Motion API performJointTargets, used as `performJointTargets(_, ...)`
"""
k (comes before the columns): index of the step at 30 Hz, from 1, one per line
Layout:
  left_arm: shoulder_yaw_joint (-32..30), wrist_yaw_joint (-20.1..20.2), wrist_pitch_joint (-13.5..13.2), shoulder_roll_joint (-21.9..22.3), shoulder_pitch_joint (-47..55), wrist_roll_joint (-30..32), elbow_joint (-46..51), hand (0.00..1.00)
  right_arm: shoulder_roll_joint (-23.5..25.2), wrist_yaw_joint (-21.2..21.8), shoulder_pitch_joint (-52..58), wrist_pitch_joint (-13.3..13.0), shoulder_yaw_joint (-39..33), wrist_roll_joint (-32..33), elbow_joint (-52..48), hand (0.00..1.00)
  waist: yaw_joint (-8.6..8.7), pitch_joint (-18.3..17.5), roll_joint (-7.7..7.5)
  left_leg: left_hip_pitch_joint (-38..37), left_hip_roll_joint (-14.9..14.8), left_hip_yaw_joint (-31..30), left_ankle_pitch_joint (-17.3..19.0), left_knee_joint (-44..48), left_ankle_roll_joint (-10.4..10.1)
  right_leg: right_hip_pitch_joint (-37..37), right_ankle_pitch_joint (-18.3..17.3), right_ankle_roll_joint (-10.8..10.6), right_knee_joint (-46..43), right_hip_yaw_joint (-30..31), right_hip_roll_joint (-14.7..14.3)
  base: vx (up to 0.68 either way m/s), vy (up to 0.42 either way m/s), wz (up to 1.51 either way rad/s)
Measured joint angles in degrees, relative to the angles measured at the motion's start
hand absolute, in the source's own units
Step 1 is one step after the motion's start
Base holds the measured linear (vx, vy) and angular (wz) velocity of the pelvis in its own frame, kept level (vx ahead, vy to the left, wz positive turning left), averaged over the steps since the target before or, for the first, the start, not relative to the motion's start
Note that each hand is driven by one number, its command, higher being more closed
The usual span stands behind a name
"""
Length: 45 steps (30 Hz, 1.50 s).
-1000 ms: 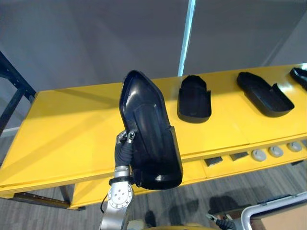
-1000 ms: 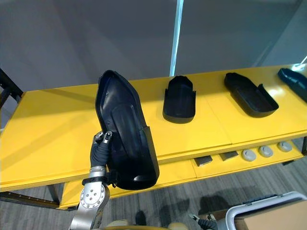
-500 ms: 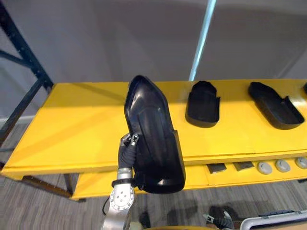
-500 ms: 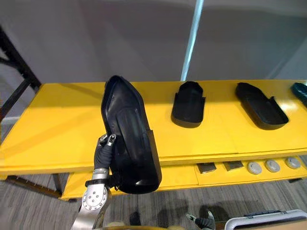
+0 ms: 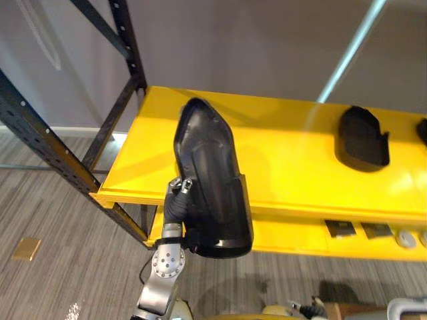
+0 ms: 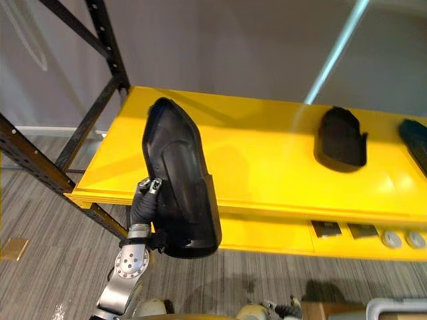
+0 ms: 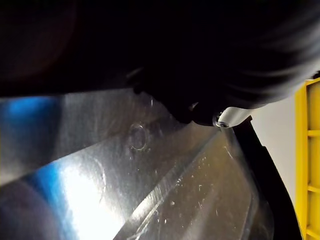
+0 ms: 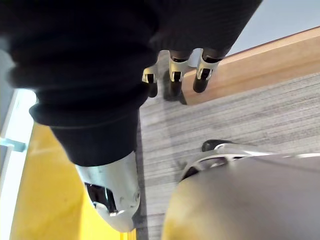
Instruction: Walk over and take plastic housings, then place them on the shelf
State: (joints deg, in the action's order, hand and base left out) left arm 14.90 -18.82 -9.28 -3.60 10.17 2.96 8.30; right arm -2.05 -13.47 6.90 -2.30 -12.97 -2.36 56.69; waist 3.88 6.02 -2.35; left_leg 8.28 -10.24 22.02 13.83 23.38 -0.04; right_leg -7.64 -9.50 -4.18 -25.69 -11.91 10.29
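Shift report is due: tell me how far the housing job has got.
Done: pickup, the left hand grips a large black housing by its edge. In hand: it is held raised in front of the yellow shelf, not set down. A smaller housing already lies on that shelf. Left: placing the held one. The right hand hangs idle, holding nothing.
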Motion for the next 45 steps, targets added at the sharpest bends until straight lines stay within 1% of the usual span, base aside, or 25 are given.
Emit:
performJointTargets(1, 1.26, 0.15, -0.02, 0.11, -0.28, 0.05, 0.05, 1.0, 0.5, 0.08, 0.62, -0.06, 0.01, 0.04, -0.62, 0.0, 0.31, -0.06, -0.12, -0.79, 1.0, 0.07, -0.25, -1.65, 0.47, 0.06, -2.97, -0.33, -0.94, 2.96, -4.24, -0.07, 0.075, 0.05)
performJointTargets(2, 2.08, 0.5, -0.03, 0.32, -0.51, 0.09, 0.12, 1.0, 0.6, 0.09, 1.26, -0.06, 0.02, 0.07, -0.89, 0.0, 0.5, -0.09, -0.28, -1.08, 2.17, 0.0, -0.73, -2.93, 0.27, 0.13, -4.11, 0.51, -0.03, 4.38, -6.83, -0.09, 0.075, 0.26)
performJointTargets(3, 2.83, 1.1, -0.03, 0.71, -0.6, 0.36, 0.19, 1.0, 0.51, 0.15, 1.91, 0.02, 0.13, 0.08, -0.87, 0.0, 0.73, -0.21, -0.65, -1.1, 4.19, -0.13, -1.34, -4.19, 0.3, 0.62, -4.86, 4.38, 3.31, 3.85, -7.58, -0.05, 0.036, 0.28)
performJointTargets(4, 3.03, 1.24, 0.09, 1.37, -0.7, 0.71, -0.07, 1.0, 0.38, 0.34, 1.89, 0.08, 0.02, 0.27, -0.87, 0.0, 1.01, -0.07, -0.49, -1.15, 4.5, -0.45, -1.54, -4.49, 0.49, 1.07, -4.75, 4.98, 3.86, 3.58, -7.41, -0.04, 0.06, 0.29)
performJointTargets(5, 3.46, 1.5, 0.33, 2.26, -0.16, 1.8, 0.09, 1.0, -0.24, 0.5, 1.93, 0.15, -0.31, 0.87, -1.68, 0.0, 1.45, 0.45, 1.07, -1.26, 4.68, -0.86, -2.35, -5.56, 0.26, 2.37, -3.26, 4.71, 6.66, 2.73, -7.62, 0.01, 0.036, 0.18)
performJointTargets(7, 3.4, 1.78, 0.34, 2.3, -0.09, 2.4, 0.23, 1.0, -0.24, 1.16, 2.05, 0.21, -0.27, 1.29, -1.82, 0.0, 1.22, 0.25, 1.7, -2.17, 4.77, -0.84, -3.88, -7.19, 0.76, 3.79, -1.88, 4.86, 9.16, 2.65, -8.07, 0.04, 0.014, 0.03)
performJointTargets(9, 2.63, 2.32, 0.34, 2.29, -0.07, 2.47, 0.99, 1.0, 0.63, 1.14, 2.59, 0.24, -0.41, 1.41, -2.53, 0.0, 0.2, 0.0, 0.75, -4.5, 4.57, 0.29, -5.3, -9.9, 0.4, 6.51, 0.05, 5.02, 13.12, 3.11, -9.01, 0.08, -0.039, -0.16)
performJointTargets(12, 1.97, 2.52, 0.32, 2.44, -0.1, 2.44, 3.04, 1.0, 1.76, 1.13, 2.36, -0.1, -0.55, 1.79, -4.52, 0.0, -1.0, -0.64, -0.26, -5.24, 4.19, 1.67, -6.01, -11.74, -0.01, 7.6, 2.36, 5.08, 17.11, 4.36, -10.03, 0.08, -0.037, -0.25)
performJointTargets(16, 1.69, 2.54, 0.39, 3.19, -0.06, 2.46, 3.11, 1.0, 2.26, 1.09, 2.46, -0.04, -0.75, 1.79, -5.4, 0.0, -1.57, -0.71, -0.31, -7.15, 4.38, 2.48, -6.16, -13.43, -0.1, 9.04, 3.37, 4.45, 18.5, 4.96, -10.14, 0.05, 0.019, -0.08)
performJointTargets(19, 0.19, 2.12, 0.5, 3.51, -0.29, 2.58, 3.1, 1.0, 2.47, 1.07, 2.6, -0.05, -0.72, 1.76, -5.85, 0.0, -1.63, -1.0, -0.58, -8.48, 4.65, 3.48, -6.34, -14.54, 0.0, 9.77, 3.9, 3.98, 19.06, 5.91, -10.11, 0.01, 0.043, -0.14)
performJointTargets(21, -0.93, 1.17, 1.4, 3.5, -1.2, 3.53, 2.95, 1.0, 2.73, 1.08, 2.66, -0.08, -0.76, 1.76, -6.03, 0.0, -1.52, -1.09, -0.68, -8.81, 4.8, 3.62, -6.77, -15.33, -0.05, 9.76, 4.59, 3.67, 19.32, 6.02, -10.1, -0.03, 0.035, -0.06)
performJointTargets(22, -2.04, 0.78, 1.84, 3.46, -2.72, 4.32, 2.35, 1.0, 2.73, 1.1, 2.68, -0.08, -0.76, 1.74, -6.01, 0.0, -1.59, -1.11, -0.7, -8.95, 4.86, 3.72, -7.25, -16.09, 0.0, 9.74, 5.33, 3.69, 19.81, 6.1, -10.23, -0.05, 0.033, -0.06)
performJointTargets(24, -4.15, -0.56, 2.39, 3.33, -6.12, 4.94, 0.52, 1.0, 2.74, 1.16, 2.69, -0.08, -0.76, 1.73, -5.98, 0.0, -1.58, -1.28, -0.93, -9.21, 5.43, 4.16, -8.17, -17.69, 0.29, 9.28, 5.61, 3.68, 20.01, 6.8, -10.09, -0.08, 0.031, -0.11)
performJointTargets(25, -6.05, -1.52, 2.64, 2.72, -9.05, 5.13, -2.36, 1.0, 2.72, 1.18, 2.56, 0.01, -0.77, 1.7, -5.96, 0.0, -1.64, -1.37, -0.72, -10.19, 5.81, 4.75, -9.4, -19.41, 0.37, 9.45, 6.22, 3.56, 20.5, 7.37, -10.05, -0.12, 0.023, -0.21)
performJointTargets(28, -9.82, -3.12, 4.4, 0.34, -14.53, 5.56, -8.89, 1.0, 2.73, 1.34, 2.45, -0.06, -1.37, 1.59, -5.97, 0.0, -0.43, -2.49, -0.1, -11.47, 7.24, 4.95, -12.49, -24.27, 0.53, 9.33, 6.93, 3.8, 22.07, 7.54, -9.91, -0.11, 0.002, -0.07)
performJointTargets(29, -11.29, -3.78, 5.22, -1.19, -17.27, 5.57, -11.98, 1.0, 2.67, 1.38, 2.2, -0.03, -2.02, 1.45, -5.95, 0.0, 0.27, -2.44, 0.33, -12.19, 7.85, 4.9, -14.4, -27.07, 0.59, 8.94, 6.94, 3.82, 22.25, 7.52, -9.91, -0.17, -0.027, 0.01)
performJointTargets(30, -12.45, -3.95, 5.65, -1.77, -18.81, 5.58, -14.05, 1.0, 2.38, 1.41, 2.24, -0.03, -2.23, 1.18, -5.87, 0.0, 0.38, -2.69, 0.72, -12.57, 8.14, 4.85, -15.51, -28.91, 0.49, 8.26, 7.07, 4.03, 22.38, 7.53, -10.06, -0.15, -0.025, 0.02)
performJointTargets(31, -12.96, -4.03, 6.0, -2.14, -19.89, 5.59, -15.33, 1.0, 2.2, 1.44, 2.22, 0.0, -2.27, 1.11, -5.74, 0.0, 0.65, -2.68, 0.87, -12.4, 8.13, 4.74, -15.75, -29.06, 0.46, 8.15, 7.2, 4.2, 22.51, 7.41, -10.08, -0.15, -0.034, -0.02)
performJointTargets(32, -13.56, -4.28, 6.82, -2.94, -21.93, 5.61, -18.4, 1.0, 1.55, 1.71, 2.32, 0.13, -2.33, 0.64, -5.03, 0.0, 0.92, -2.66, 1.42, -12.38, 8.04, 4.7, -15.87, -29.29, 0.36, 8.1, 7.38, 4.44, 22.7, 7.38, -10.18, -0.11, -0.029, 0.0)
performJointTargets(34, -14.33, -4.39, 7.45, -4.13, -24.11, 5.67, -21.45, 1.0, 1.34, 2.41, 2.37, 0.24, -2.36, 0.02, -4.17, 0.0, 1.66, -2.61, 2.07, -12.1, 8.0, 4.67, -15.86, -29.31, 0.34, 7.87, 7.45, 4.55, 22.92, 7.35, -10.26, -0.12, -0.031, -0.01)
performJointTargets(36, -15.31, -4.62, 8.03, -5.36, -28.37, 5.66, -26.03, 1.0, 0.53, 2.54, 2.52, 0.28, -2.32, -0.09, -3.97, 0.0, 1.75, -2.46, 2.43, -10.97, 7.96, 4.73, -15.98, -29.32, -0.07, 6.93, 7.84, 4.26, 23.38, 7.4, -10.31, -0.09, -0.017, -0.01)
performJointTargets(38, -15.71, -4.94, 8.46, -7.09, -31.57, 5.56, -29.29, 1.0, 0.47, 2.56, 2.52, 0.3, -2.32, -0.1, -3.76, 0.0, 1.83, -2.34, 2.34, -9.86, 7.94, 4.91, -16.14, -29.31, -0.3, 5.96, 8.41, 4.42, 24.08, 7.64, -10.37, -0.05, -0.009, -0.05)
performJointTargets(40, -15.78, -4.94, 8.85, -8.67, -34.61, 5.2, -33.26, 1.0, 0.49, 2.62, 2.51, 0.34, -2.29, -0.25, -3.69, 0.0, 1.9, -2.21, 2.12, -9.03, 7.98, 5.1, -16.16, -29.3, -0.3, 5.27, 9.0, 4.09, 24.47, 7.91, -10.37, -0.01, -0.005, -0.07)
performJointTargets(43, -17.11, -4.79, 9.07, -10.89, -38.54, 2.57, -40.29, 1.0, 0.47, 3.54, 2.24, 0.36, -1.67, -0.51, -3.55, 0.0, 2.05, -1.92, 1.69, -7.94, 8.11, 6.08, -16.09, -29.25, -0.21, 4.14, 10.07, 4.26, 25.28, 8.97, -10.36, 0.03, 0.002, -0.15)
performJointTargets(45, -17.74, -4.77, 9.11, -11.4, -41.07, 1.2, -42.58, 1.0, 0.5, 3.67, 1.9, 0.34, -1.67, -0.5, -3.54, 0.0, 2.19, -1.61, 1.48, -6.94, 8.24, 6.3, -16.47, -28.91, 0.32, 3.28, 10.59, 4.25, 25.46, 9.15, -10.29, 0.08, -0.001, -0.07)
